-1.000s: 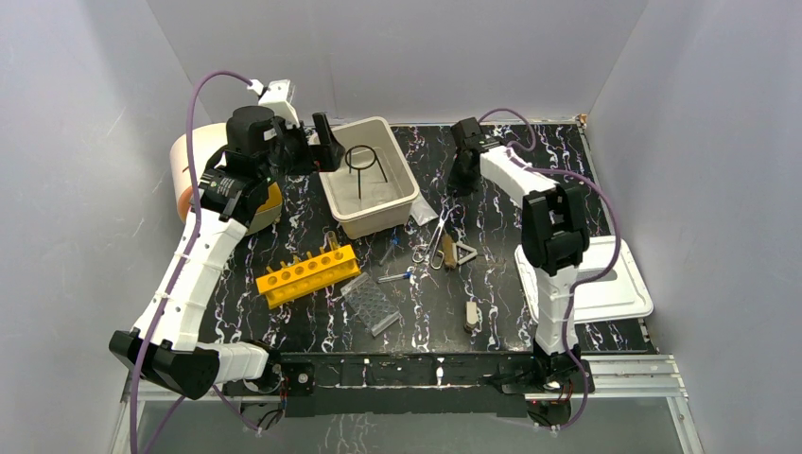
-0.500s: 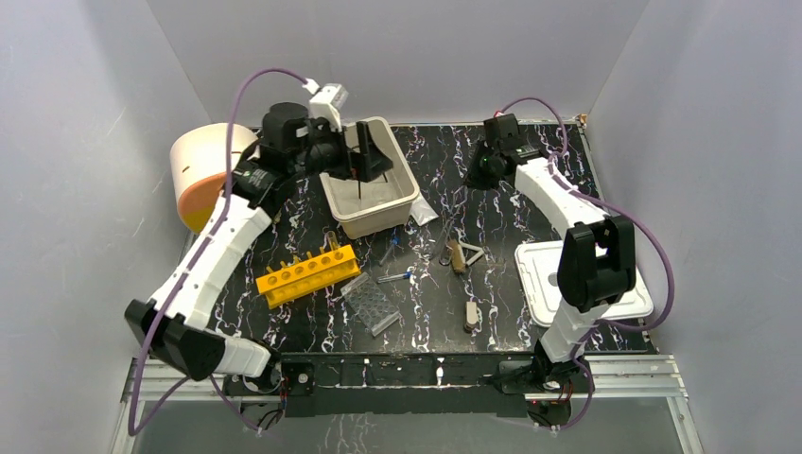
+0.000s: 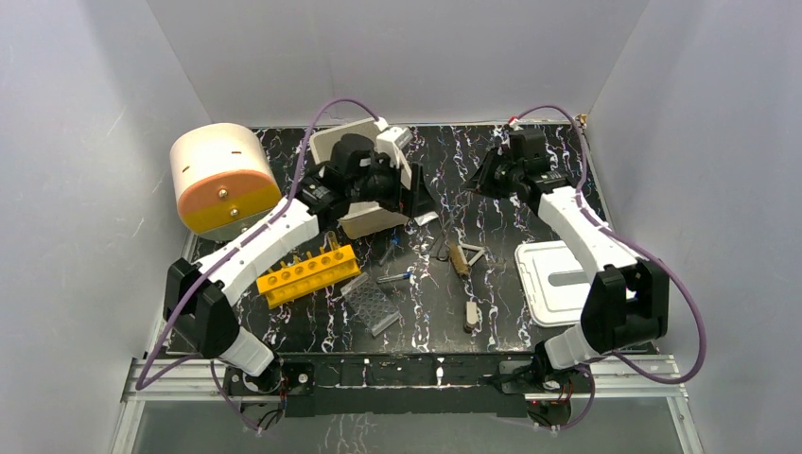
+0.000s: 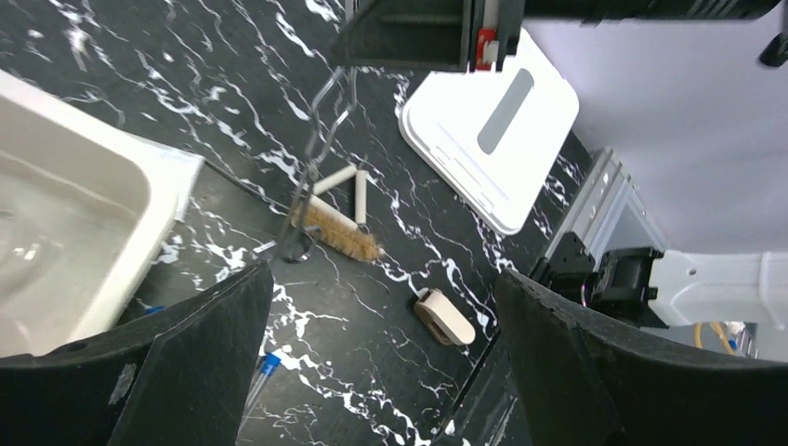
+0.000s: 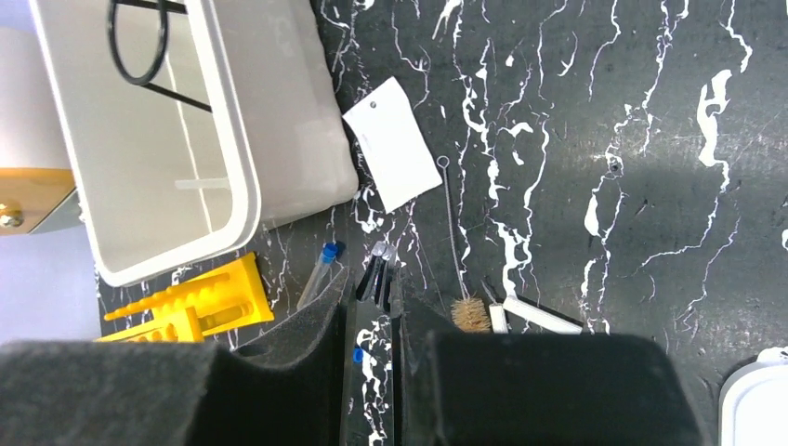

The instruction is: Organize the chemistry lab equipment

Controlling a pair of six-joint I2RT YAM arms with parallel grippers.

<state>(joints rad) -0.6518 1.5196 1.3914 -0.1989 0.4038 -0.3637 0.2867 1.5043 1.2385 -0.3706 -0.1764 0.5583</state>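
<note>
Left arm (image 3: pixel 265 241) stretched forward, angled right, wrist tipped down. Left gripper (image 4: pixel 381 279) spread wide, nothing between fingers. Right arm (image 3: pixel 582 222) reaching far forward, leaning left. Right gripper (image 5: pixel 372 311) fingers nearly together, pinching metal forceps (image 4: pixel 314 149).

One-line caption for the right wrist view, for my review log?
Right gripper, shut on metal forceps, looks down on the beige tub holding the black ring-stand.

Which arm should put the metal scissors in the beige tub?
The left one, probably, after taking them from the right. The right gripper is shut on the metal scissors, holding them off the table near the tub. The left gripper is open and empty, so it can grab them first.
</note>
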